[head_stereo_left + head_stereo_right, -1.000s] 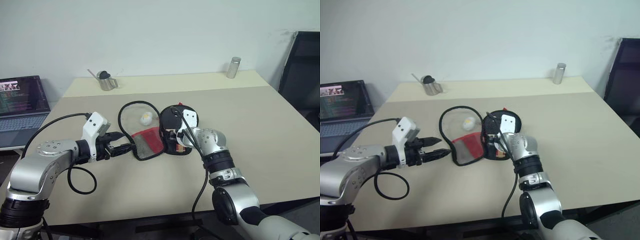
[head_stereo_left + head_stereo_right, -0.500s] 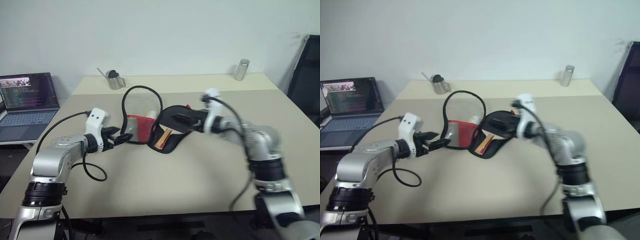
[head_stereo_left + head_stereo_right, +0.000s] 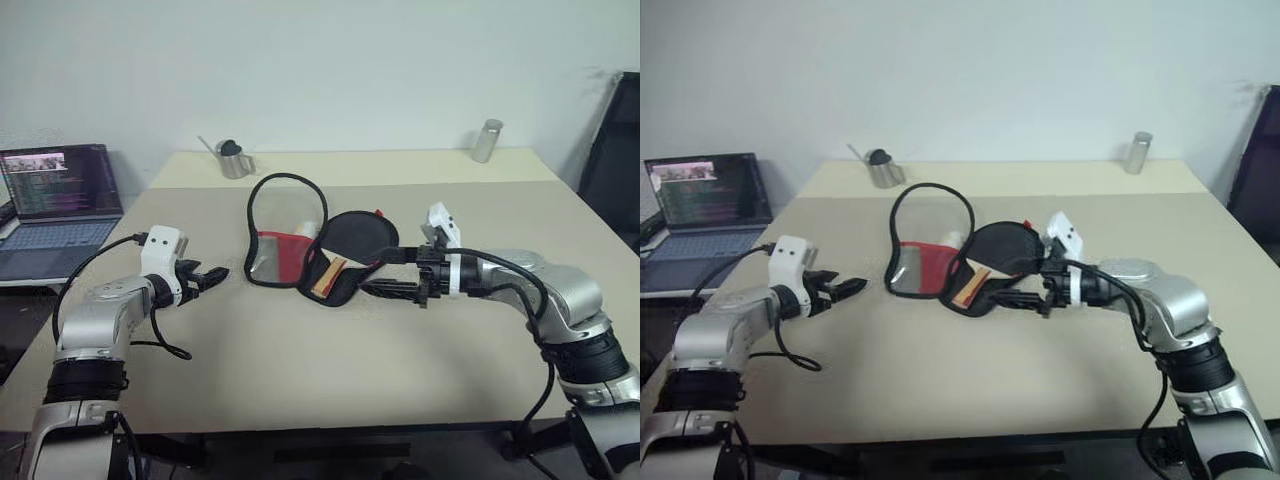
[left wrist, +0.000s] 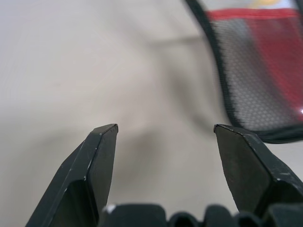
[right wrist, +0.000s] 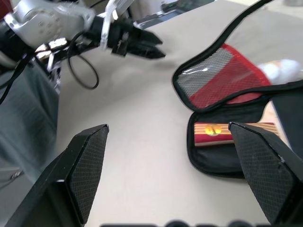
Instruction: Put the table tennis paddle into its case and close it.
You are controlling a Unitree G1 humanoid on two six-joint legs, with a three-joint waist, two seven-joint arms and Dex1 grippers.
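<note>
— Centre of frame: where's your paddle (image 3: 335,272)?
— Lying in the case (image 3: 345,250), flap standing open, probably for zipping.
— Grippers?
— Left gripper (image 3: 207,275), lower left, jaws apart, empty. Right gripper (image 3: 383,272), beside the case, jaws wide, holding nothing.

The left arm reaches out from the left with the elbow bent, its forearm pointing inward and slightly downward. The left gripper (image 3: 212,273) has its 2 black fingers (image 4: 100,156) spread apart with nothing between them. The right arm stretches across from the right, the forearm nearly level and the wrist aimed toward the robot's left. The right gripper (image 3: 385,273) has its 2 fingers (image 5: 87,163) splayed wide, one above the other, holding nothing.
</note>
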